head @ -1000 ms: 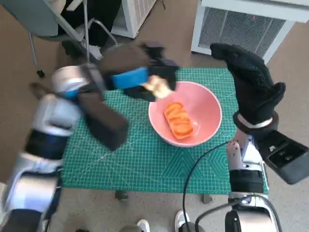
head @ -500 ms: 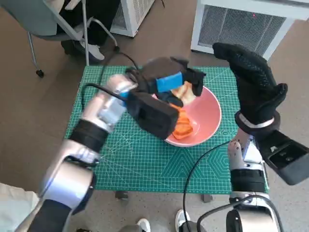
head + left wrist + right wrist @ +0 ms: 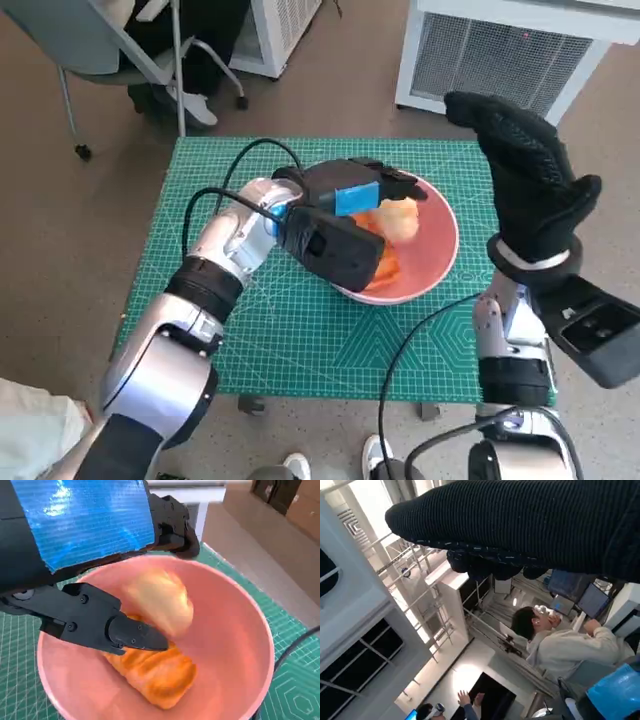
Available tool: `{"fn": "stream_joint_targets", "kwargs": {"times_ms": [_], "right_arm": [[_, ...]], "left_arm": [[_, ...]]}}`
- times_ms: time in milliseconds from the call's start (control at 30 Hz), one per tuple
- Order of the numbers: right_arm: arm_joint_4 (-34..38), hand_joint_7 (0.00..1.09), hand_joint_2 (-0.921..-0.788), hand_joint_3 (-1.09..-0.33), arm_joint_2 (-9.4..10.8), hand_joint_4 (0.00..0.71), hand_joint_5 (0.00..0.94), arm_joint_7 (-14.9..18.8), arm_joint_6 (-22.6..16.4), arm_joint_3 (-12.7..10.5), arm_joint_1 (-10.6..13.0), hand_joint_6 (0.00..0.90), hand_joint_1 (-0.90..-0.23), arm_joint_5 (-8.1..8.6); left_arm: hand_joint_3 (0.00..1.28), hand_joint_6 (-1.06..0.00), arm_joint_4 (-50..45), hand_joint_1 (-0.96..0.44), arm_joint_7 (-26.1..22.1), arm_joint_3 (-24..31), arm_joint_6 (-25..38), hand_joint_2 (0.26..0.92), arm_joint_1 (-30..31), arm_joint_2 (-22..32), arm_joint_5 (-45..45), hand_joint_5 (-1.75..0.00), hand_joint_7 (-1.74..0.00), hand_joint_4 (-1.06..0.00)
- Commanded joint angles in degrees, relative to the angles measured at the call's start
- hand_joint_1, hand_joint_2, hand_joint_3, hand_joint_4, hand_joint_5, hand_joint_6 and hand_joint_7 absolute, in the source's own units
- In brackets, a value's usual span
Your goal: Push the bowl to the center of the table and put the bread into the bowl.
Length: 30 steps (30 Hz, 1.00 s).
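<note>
A pink bowl (image 3: 446,248) stands on the green mat, right of the table's middle. An orange, ridged bread (image 3: 386,268) lies in it. A pale bread roll (image 3: 402,218) is dropping into the bowl above the orange one. My left hand (image 3: 350,195) hovers over the bowl's left half with its fingers spread. In the left wrist view the pale roll (image 3: 160,600) falls between the apart black fingers (image 3: 135,635), blurred, above the orange bread (image 3: 155,672) inside the bowl (image 3: 260,630). My right hand (image 3: 530,185) is raised beside the bowl's right side and holds nothing; its glove (image 3: 520,520) spans the right wrist view.
The green cutting mat (image 3: 300,330) covers the table top. White slatted units (image 3: 500,50) stand behind the table, a chair (image 3: 100,40) at the back left. A black cable (image 3: 400,350) runs over the mat's front right. A seated person (image 3: 560,640) shows in the right wrist view.
My left hand has swung right from beside the bowl's left rim to over the bowl, carrying the pale roll. The roll is now falling into the bowl. The right hand has barely moved.
</note>
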Motion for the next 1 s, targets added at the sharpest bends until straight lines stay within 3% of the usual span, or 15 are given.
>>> {"fn": "stream_joint_targets", "kwargs": {"times_ms": [33, 133, 433, 600, 767, 1000], "right_arm": [[-1.0, 0.59, -0.921, -0.811, -0.6, -0.001, 0.421, -1.0, 1.1, -0.1, 1.1, -0.001, -0.573, -1.08], [-1.5, 0.59, -0.921, -0.817, -0.7, -0.001, 0.416, -1.4, 1.5, -0.3, 0.9, -0.001, -0.568, -1.10], [-1.6, 0.61, -0.921, -0.810, -0.5, -0.001, 0.415, -4.1, 1.3, -1.1, -0.1, -0.001, -0.557, -1.93], [-0.9, 0.63, -0.921, -0.783, 0.0, -0.001, 0.432, -5.9, 0.3, -1.3, -1.1, -0.001, -0.552, -3.55], [0.6, 0.63, -0.921, -0.763, 0.1, 0.004, 0.442, -7.3, -0.8, -1.1, -2.5, -0.001, -0.559, -4.84], [2.3, 0.64, -0.921, -0.743, -0.1, 0.088, 0.309, -7.7, -1.5, -0.5, -4.3, -0.001, -0.558, -5.92]], "left_arm": [[0.11, -0.11, 1.6, -0.61, -4.5, 9.3, -4.2, 0.921, 2.9, -0.9, -12.2, 0.00, -0.27, -0.02], [0.11, -0.13, 1.1, -0.57, -7.9, 15.3, -5.5, 0.921, 4.7, -1.9, -20.4, -0.01, -0.27, -0.04], [0.22, -0.19, -7.8, -0.58, -9.1, 26.6, -9.7, 0.921, 10.5, -4.6, -36.4, -0.02, -0.30, -0.10], [0.29, -0.14, -16.5, -0.62, -8.5, 29.5, -8.8, 0.921, 14.8, -5.8, -41.8, -0.01, -0.42, -0.13], [0.31, -0.15, -24.4, -0.64, -6.0, 30.9, -8.9, 0.921, 19.7, -6.9, -44.0, -0.01, -0.42, -0.16], [0.33, -0.24, -34.0, -0.65, -5.1, 31.6, -6.8, 0.921, 25.1, -8.6, -47.9, 0.00, -0.25, -0.20]]}}
